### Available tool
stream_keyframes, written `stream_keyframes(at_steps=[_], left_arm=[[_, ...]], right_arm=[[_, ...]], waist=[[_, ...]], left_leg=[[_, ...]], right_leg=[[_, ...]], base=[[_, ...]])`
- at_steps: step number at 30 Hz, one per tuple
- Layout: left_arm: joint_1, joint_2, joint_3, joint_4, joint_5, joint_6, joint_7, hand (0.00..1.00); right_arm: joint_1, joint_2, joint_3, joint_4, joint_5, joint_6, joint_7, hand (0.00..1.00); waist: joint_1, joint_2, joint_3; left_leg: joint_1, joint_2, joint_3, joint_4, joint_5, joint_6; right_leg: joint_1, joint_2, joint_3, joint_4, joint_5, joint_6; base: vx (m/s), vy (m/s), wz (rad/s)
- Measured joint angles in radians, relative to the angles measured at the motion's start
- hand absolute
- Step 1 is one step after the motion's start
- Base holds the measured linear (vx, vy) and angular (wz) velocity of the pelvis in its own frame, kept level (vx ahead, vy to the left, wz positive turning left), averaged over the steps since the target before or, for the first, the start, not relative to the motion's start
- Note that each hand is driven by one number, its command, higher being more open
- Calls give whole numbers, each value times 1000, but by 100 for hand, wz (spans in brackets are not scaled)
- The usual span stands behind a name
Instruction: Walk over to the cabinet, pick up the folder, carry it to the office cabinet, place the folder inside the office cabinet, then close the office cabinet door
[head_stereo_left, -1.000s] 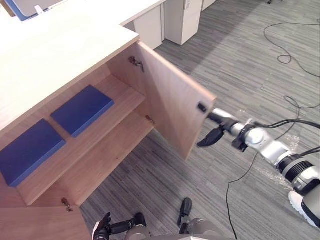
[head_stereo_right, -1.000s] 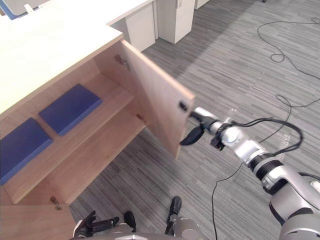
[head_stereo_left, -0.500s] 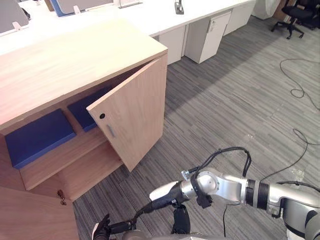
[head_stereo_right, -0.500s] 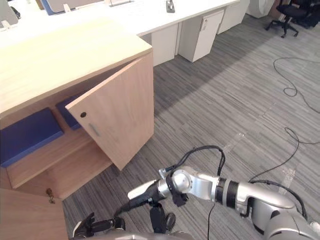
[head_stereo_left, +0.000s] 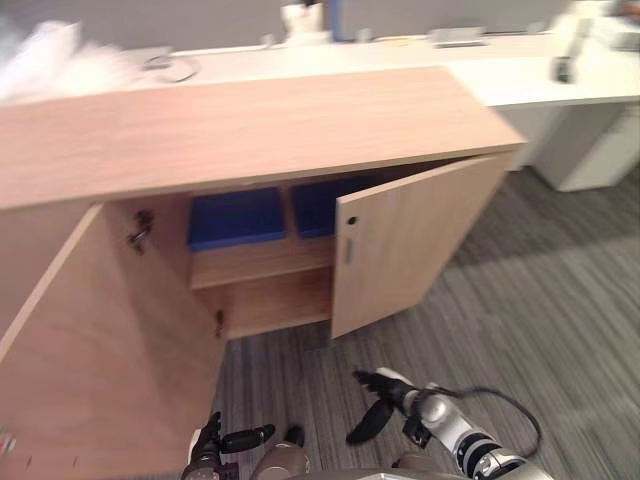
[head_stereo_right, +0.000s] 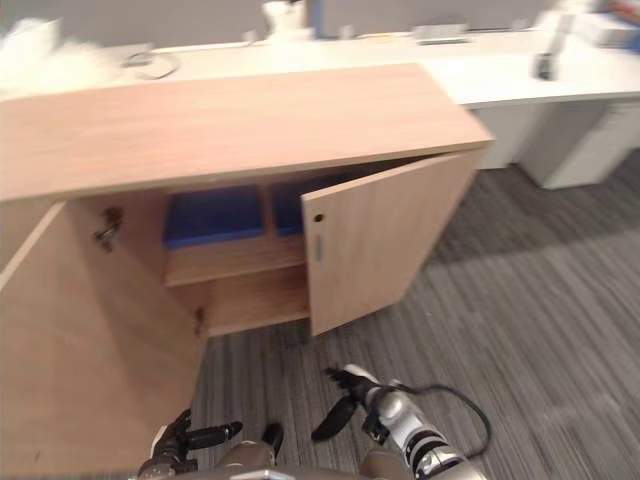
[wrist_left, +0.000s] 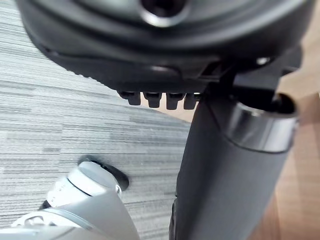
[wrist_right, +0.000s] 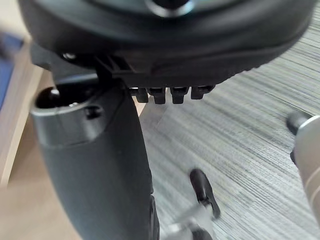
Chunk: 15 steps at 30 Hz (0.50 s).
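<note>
Left eye view: right robot hand (head_stereo_left: 378, 392) and left robot hand (head_stereo_left: 212, 450) low over carpet (head_stereo_left: 560, 300), fingers loose, empty; cabinet door (head_stereo_left: 420, 240) ajar.

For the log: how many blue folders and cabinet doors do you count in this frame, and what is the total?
Blue folders: 2 (left folder, right folder, both on the upper shelf)
Cabinet doors: 2 (left door wide open, right door partly shut)
Total: 4
</note>
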Motion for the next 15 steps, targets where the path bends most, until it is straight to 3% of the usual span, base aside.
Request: stream_keyframes(at_steps=[1,3,4,5,7,8,9,10,12,14,15], left_arm=[[1,-8,9,-5,-6,1,14,100],[36,-67,49,-31,-49,-1,24,100],[44,-74,70,-36,-61,2,16,100],[58,-83,89,-56,-99,2,16,100],[63,-91,123,-77,-154,-1,22,100],[53,-98,126,-94,-198,-4,36,100],[49,-113,132,-108,-236,-9,45,100],[48,-118,146,-115,-247,-8,39,100],[29,-112,161,-103,-273,-14,50,100],[26,-107,157,-91,-272,-22,54,100],[22,-95,144,-76,-268,-23,47,100]], right_arm=[[17,6,-45,27,32,26,-54,100],[99,-2,-60,29,75,64,-115,100],[119,3,-64,26,87,65,-124,100],[132,11,-82,3,134,74,-127,100],[150,22,-83,-24,155,72,-138,100],[163,30,-79,-34,169,67,-143,100],[180,39,-79,-38,183,62,-145,100],[183,44,-79,-38,185,61,-146,100],[187,63,-134,-37,195,52,-142,100],[189,58,-180,-31,196,47,-136,100],[189,61,-219,-29,204,45,-135,100]], waist=[[-1,3,5],[12,41,-18],[15,43,-23],[15,41,-24],[8,26,-23],[5,-1,-18],[4,-24,-27],[4,-31,-27],[-6,-41,-2],[-7,-38,-4],[-8,-37,-9]], left_leg=[[-1,3,-62,4,-3,-32],[2,85,-113,-47,8,-62],[2,105,-119,-63,11,-66],[2,131,-119,-88,26,-70],[-6,140,-104,-108,69,-62],[-15,138,-61,-118,105,-28],[-39,136,59,-113,130,6],[-52,143,151,-92,120,18],[-110,186,548,103,51,30],[-124,188,691,149,33,76],[-130,167,741,133,45,100]], right_leg=[[37,8,-38,-11,-31,65],[52,72,-146,12,-66,19],[51,86,-164,18,-76,9],[49,108,-192,33,-91,-7],[61,112,-243,43,-111,-25],[80,99,-296,42,-121,-32],[89,82,-347,34,-122,-35],[96,79,-368,28,-121,-36],[168,63,-453,-6,-121,-40],[200,42,-498,-25,-119,-36],[214,28,-525,-51,-117,-13]], base=[[50,-336,132],[59,-423,112],[65,-402,63],[58,-244,42],[71,-267,80],[73,-260,125],[60,-182,112],[66,-134,101],[93,-69,96],[133,62,76],[177,112,66]])
